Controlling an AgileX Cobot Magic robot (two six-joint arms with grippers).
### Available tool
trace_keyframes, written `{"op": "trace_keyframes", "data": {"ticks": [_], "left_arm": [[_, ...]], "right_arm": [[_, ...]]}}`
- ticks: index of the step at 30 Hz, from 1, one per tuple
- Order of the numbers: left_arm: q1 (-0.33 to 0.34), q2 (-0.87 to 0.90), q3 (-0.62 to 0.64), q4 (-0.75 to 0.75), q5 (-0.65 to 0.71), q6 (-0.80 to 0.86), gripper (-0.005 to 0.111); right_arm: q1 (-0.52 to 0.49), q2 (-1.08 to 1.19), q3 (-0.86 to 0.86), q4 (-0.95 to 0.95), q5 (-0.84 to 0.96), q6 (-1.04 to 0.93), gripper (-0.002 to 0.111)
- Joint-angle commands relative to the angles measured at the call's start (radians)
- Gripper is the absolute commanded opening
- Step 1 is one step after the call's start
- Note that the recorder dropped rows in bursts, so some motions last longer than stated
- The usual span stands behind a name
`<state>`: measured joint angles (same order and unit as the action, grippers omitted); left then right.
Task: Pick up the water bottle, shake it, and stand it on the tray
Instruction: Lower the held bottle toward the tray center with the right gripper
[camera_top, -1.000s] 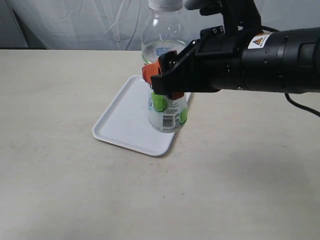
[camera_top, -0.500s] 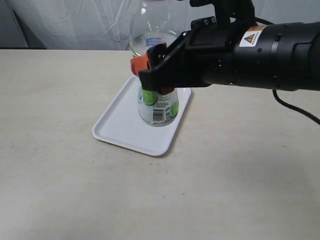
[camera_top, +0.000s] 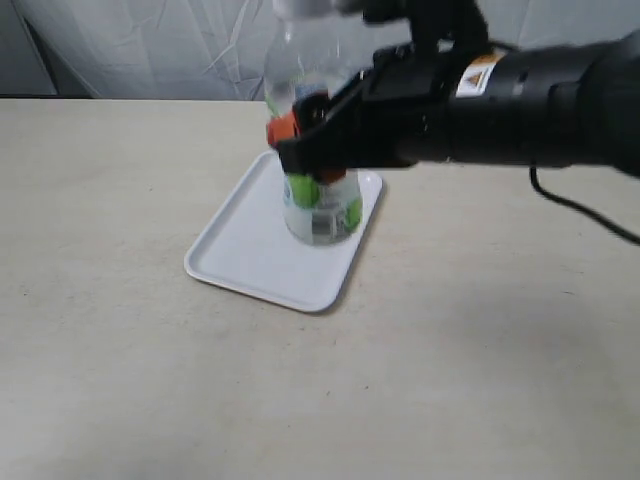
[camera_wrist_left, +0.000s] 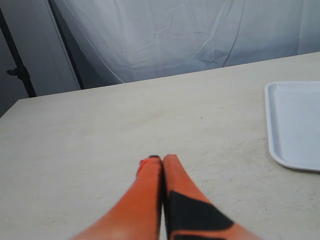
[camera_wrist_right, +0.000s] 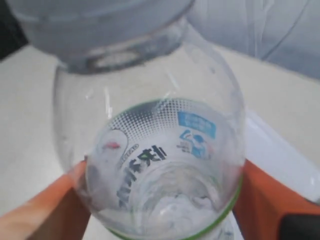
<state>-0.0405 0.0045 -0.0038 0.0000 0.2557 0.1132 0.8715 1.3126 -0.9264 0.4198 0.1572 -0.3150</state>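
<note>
My right gripper (camera_top: 308, 125) reaches in from the right and is shut on the water bottle (camera_top: 320, 212), which is held in the air, well above the table and nearer the camera than the white tray (camera_top: 245, 248). In the right wrist view the clear bottle (camera_wrist_right: 160, 150) fills the frame, white cap toward the camera, with an orange finger (camera_wrist_right: 42, 210) on each side of its label. My left gripper (camera_wrist_left: 162, 161) is shut on nothing, hanging over bare table left of the tray (camera_wrist_left: 295, 125); it is out of the exterior view.
The tray lies on a beige table (camera_top: 120, 350) with a white cloth backdrop (camera_top: 150, 45) behind it. The black right arm (camera_top: 520, 95) spans the upper right of the exterior view.
The right gripper has carried the bottle slightly leftward, at about the same height. The left gripper's earlier pose is not shown.
</note>
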Motion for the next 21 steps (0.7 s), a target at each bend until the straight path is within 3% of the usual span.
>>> {"op": "trace_keyframes", "data": {"ticks": [1, 3, 12, 15, 17, 21], "left_arm": [[0.000, -0.005, 0.004, 0.000, -0.009, 0.000, 0.000], [0.000, -0.005, 0.004, 0.000, -0.009, 0.000, 0.000], [0.000, -0.005, 0.004, 0.000, -0.009, 0.000, 0.000], [0.000, -0.005, 0.004, 0.000, -0.009, 0.000, 0.000], [0.000, -0.005, 0.004, 0.000, -0.009, 0.000, 0.000], [0.000, -0.005, 0.004, 0.000, -0.009, 0.000, 0.000]], "right_arm": [[-0.002, -0.015, -0.023, 0.002, 0.003, 0.002, -0.001], [0.005, 0.035, 0.006, 0.033, 0.071, -0.001, -0.001], [0.008, -0.069, -0.120, -0.038, -0.024, -0.007, -0.001], [0.008, 0.051, -0.029, -0.025, 0.153, 0.002, -0.001], [0.008, 0.099, -0.009, -0.003, 0.158, 0.002, -0.001], [0.008, -0.030, -0.171, -0.053, 0.110, 0.002, -0.001]]}}
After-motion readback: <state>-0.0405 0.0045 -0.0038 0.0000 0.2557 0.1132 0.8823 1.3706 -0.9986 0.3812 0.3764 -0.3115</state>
